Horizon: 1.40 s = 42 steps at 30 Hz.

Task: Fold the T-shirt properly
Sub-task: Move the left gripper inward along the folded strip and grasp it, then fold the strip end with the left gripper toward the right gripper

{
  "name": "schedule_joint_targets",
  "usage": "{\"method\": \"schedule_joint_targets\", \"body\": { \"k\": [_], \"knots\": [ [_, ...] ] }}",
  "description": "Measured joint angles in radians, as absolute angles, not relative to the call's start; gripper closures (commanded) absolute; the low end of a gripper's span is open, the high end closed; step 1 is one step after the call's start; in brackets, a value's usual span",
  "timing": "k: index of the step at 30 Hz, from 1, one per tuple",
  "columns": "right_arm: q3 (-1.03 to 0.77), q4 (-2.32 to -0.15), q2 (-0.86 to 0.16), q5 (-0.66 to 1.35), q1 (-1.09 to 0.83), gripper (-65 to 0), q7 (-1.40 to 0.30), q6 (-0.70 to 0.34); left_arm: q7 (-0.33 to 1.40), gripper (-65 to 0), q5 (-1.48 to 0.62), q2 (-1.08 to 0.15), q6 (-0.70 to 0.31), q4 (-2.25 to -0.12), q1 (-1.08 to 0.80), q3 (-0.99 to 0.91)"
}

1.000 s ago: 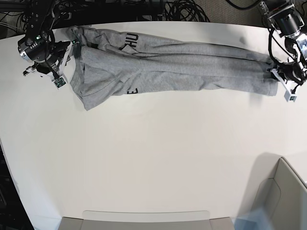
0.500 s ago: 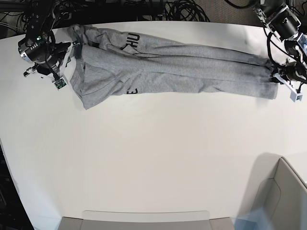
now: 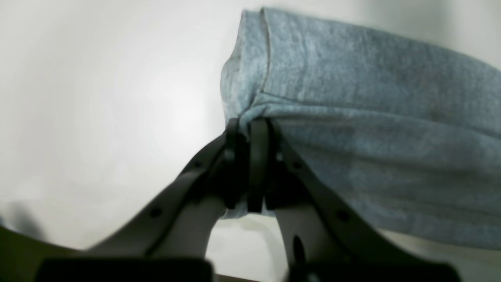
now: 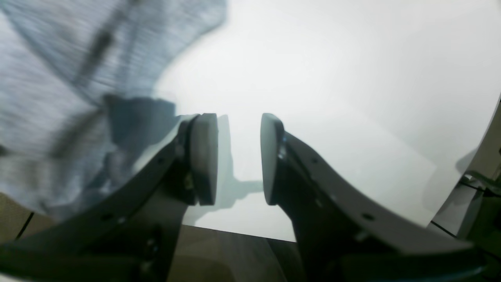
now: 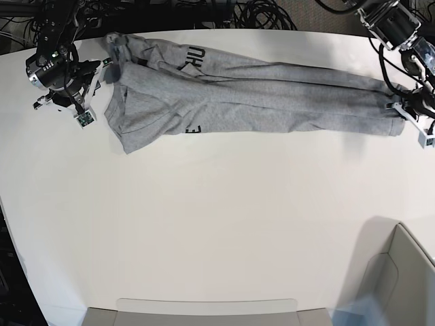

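Currently, I log: T-shirt point(image 5: 251, 95) stretched along the desk's point(image 5: 217, 231) far edge. Left tool point(image 3: 250, 135) pinching its hem at the right end; right tool point(image 4: 238, 156) spread, empty, beside the collar end. Risk: one-sided pull may drag or bunch the cloth.

A white table point(image 5: 217, 231) is filling most of the base view, its far edge curving along the top. Black cables point(image 5: 262, 13) are lying tangled on the floor beyond that edge, toward 12 o'clock. A grey bin point(image 5: 397, 278) is sitting at about 5 o'clock, its rim catching light. A flat pale-grey panel point(image 5: 204, 314) is running along the near edge at 6 o'clock. A soft shadow point(image 5: 370, 234) is falling on the table just beside the bin.
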<state>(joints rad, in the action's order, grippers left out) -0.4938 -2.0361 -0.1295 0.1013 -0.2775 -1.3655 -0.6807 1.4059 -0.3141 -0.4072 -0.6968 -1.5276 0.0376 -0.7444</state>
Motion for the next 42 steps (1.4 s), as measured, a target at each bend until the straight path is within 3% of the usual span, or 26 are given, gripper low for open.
{"method": "schedule_joint_targets", "body": {
  "k": [16,32,42],
  "knots": [
    [-0.492,-2.035,-0.110,0.102,-0.255,-18.9,-1.365,-0.681,1.411,0.0,-0.312,-0.219,-0.697,-1.984,-0.161,-0.580],
    [-0.492,-2.035,-0.107,0.102,-0.254,-18.9,-1.365,-0.681,1.410,0.0,-0.313,-0.082,-0.697,-2.016,-0.183,-0.405],
    [-0.492,-2.035,-0.089,0.098,-0.252,-18.9,-1.365,-0.681,1.411,0.0,-0.313,-0.062,-0.697,-2.016,-0.208,-0.266]
  ]
}}
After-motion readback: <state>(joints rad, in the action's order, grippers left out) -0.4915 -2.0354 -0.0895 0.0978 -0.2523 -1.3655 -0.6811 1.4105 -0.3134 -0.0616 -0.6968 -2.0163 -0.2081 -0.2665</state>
